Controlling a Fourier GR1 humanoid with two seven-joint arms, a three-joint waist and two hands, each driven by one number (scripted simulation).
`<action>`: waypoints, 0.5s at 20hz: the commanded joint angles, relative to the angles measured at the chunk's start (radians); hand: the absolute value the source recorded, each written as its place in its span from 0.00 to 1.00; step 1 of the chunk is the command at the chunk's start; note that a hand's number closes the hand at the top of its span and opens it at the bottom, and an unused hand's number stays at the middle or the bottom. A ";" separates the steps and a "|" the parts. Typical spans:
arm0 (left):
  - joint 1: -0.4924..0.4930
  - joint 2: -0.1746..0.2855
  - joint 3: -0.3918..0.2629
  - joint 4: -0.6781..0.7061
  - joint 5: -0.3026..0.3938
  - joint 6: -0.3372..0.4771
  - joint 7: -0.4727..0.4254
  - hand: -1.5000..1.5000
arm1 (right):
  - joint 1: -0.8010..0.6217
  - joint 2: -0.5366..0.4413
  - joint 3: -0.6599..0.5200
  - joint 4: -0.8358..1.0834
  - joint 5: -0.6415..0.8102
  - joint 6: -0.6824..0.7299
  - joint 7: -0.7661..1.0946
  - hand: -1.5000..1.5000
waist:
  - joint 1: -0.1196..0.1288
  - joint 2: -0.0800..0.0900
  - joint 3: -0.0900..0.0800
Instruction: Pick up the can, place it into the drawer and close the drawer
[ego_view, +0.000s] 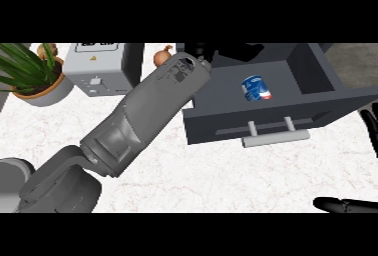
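Right hand (344, 204) only pokes in at the bottom right corner and the right edge. Its fingers (369, 125) are straight and spread wide apart, with nothing between them.

The drawer (310, 75) sits open just left of those fingers, and its front corner is close to the upper one, though I can't say if they touch. The handle (275, 136) sticks out a bit further left of them, toward the counter (221, 175).

The can (255, 88) is lying on its side inside the drawer, up and well left of the right fingers, and no hand is on it.

The left forearm (140, 120) runs diagonally up to the drawer's back left corner. The left hand (214, 50) is just a dark shape over that back left part of the open drawer, so I honestly can't tell how it's set.

Far left of everything are a grey box (96, 65) and a plant (29, 70).
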 joint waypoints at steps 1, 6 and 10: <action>0.000 0.000 0.000 0.033 0.016 0.014 -0.027 0.00 | -0.002 0.003 0.005 -0.031 0.005 -0.015 0.033 0.00 | 0.010 -0.002 -0.001; 0.021 0.000 -0.013 0.023 0.041 0.060 -0.051 0.00 | 0.032 -0.014 -0.017 -0.015 -0.014 0.020 -0.014 0.00 | 0.004 -0.002 0.000; 0.028 0.000 -0.013 0.013 0.075 0.080 -0.052 0.00 | 0.018 -0.033 0.010 -0.069 0.044 0.015 0.002 0.00 | -0.017 0.003 -0.001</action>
